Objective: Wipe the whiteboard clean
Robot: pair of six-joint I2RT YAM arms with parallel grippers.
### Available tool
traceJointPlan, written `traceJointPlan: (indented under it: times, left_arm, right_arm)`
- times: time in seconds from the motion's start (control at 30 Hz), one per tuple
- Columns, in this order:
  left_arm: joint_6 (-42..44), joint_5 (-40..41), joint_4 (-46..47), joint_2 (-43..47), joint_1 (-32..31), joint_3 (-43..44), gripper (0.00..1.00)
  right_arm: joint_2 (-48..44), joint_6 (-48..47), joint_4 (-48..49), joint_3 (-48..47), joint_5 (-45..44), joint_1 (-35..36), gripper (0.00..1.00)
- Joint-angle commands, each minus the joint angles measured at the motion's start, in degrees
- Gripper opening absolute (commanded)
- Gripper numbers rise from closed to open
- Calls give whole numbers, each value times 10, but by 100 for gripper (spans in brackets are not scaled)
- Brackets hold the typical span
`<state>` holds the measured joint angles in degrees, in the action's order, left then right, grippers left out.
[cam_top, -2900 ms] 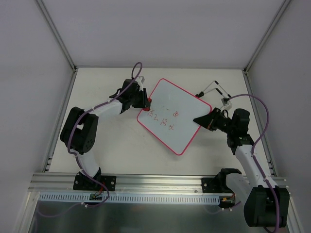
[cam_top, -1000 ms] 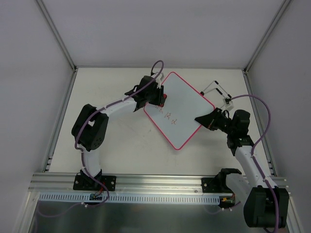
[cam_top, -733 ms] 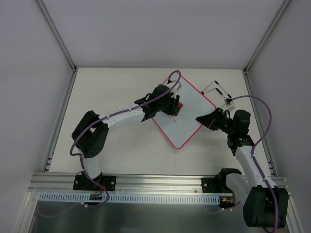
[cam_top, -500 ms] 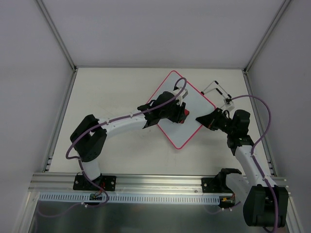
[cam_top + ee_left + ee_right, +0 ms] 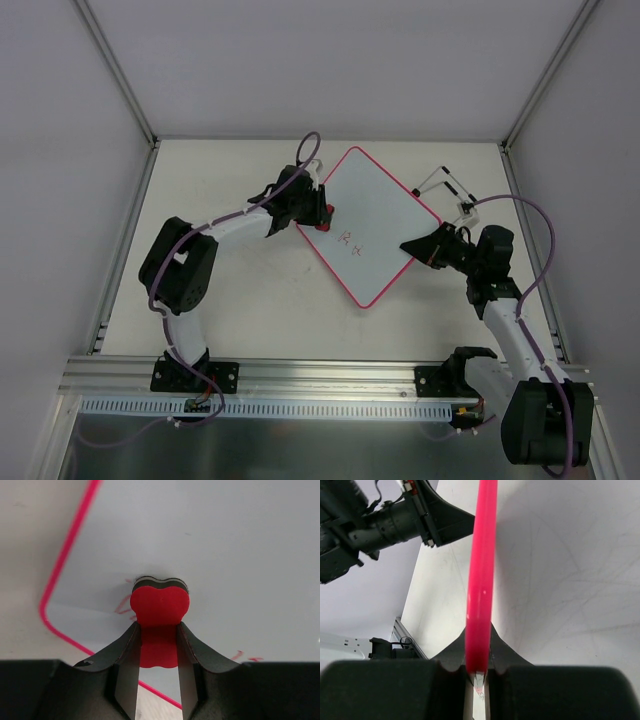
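Since half a sec ago my L tool (image 5: 322, 217) has swept back from mid-board to the left edge of the board (image 5: 385, 205). The red writing (image 5: 350, 238) is down to a few marks near the centre, and the R tool (image 5: 408, 246) has not shifted.

Top view: board is held tilted over the desk (image 5: 230, 290), turned corner-on like a diamond, right of centre, pink frame all round. L tool is closed on the red eraser (image 5: 324, 224), which sits just inside the frame's left edge.

L wrist view: both fingers (image 5: 125, 665) pinch the eraser (image 5: 160, 605) at its narrow waist. Its dark felt end presses on the board (image 5: 225, 550), w/ faint red smudges (image 5: 123, 606) beside it and another mark lower right. A frame corner curves past at left.

R wrist view: R tool (image 5: 479, 669) is clamped narrow on the frame (image 5: 481, 570), seen edge-on betw. its fingers, white surface to the right. That edge is lifted off the desk. L arm (image 5: 385, 520) shows upper left, left of the frame.
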<state>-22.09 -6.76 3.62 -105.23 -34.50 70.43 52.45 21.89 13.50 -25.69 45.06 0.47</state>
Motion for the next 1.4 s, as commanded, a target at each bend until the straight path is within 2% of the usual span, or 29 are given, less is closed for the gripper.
traceJointPlan:
  times: [0.0, 0.2, 0.4, 0.53, 0.9, 1.0, 1.2, 1.37]
  left_arm:
    - [-9, 17, -20, -37, 36, -7, 0]
    - [-20, -2, -18, -65, 80, 15, 0]
    - [-22, -32, -5, -58, 66, 6, 0]
    - [-22, -34, 8, -41, 16, -11, 0]
    - [-62, -48, 21, -20, -174, -26, 0]
    - [-76, -54, 21, -10, -193, -32, 0]
    - [-85, -21, 21, 13, -171, -42, 0]
    - [-79, 16, 21, 21, -103, -55, 0]
  right_arm:
    - [-16, 19, 81, -40, 151, 23, 0]
    - [-18, 24, 81, -42, 156, 23, 0]
    - [-16, 25, 82, -42, 155, 23, 0]
    - [-9, 23, 83, -46, 155, 23, 0]
    - [3, 25, 100, -47, 151, 23, 0]
    - [6, 26, 103, -47, 149, 23, 0]
    - [6, 26, 105, -44, 147, 23, 0]
    - [1, 25, 105, -40, 147, 23, 0]
